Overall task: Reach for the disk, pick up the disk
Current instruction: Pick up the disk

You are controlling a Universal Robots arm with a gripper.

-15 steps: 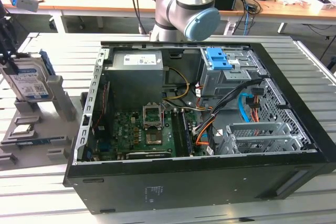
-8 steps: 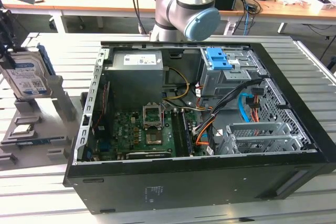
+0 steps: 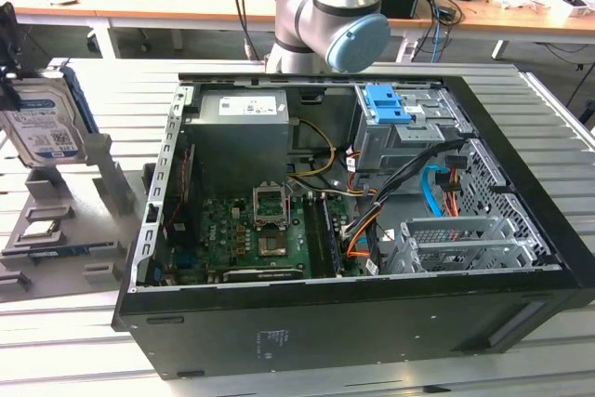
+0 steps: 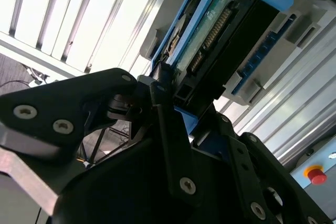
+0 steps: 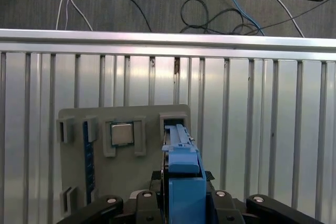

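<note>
The disk is a silver drive with a white-and-blue label and blue side rails. It stands on edge at the exterior view's far left, over the grey holder. My gripper is black and reaches it from the frame edge. In both wrist views the black fingers clamp the disk by its blue rails, so the gripper is shut on it. In the first wrist view the disk sits edge-on in my gripper, in front of the holder and an open slot.
A small square chip and a blue strip rest in the holder. An open computer case with a blue caddy stands at the exterior view's right. The arm rises behind it. The slatted metal table surrounds the holder.
</note>
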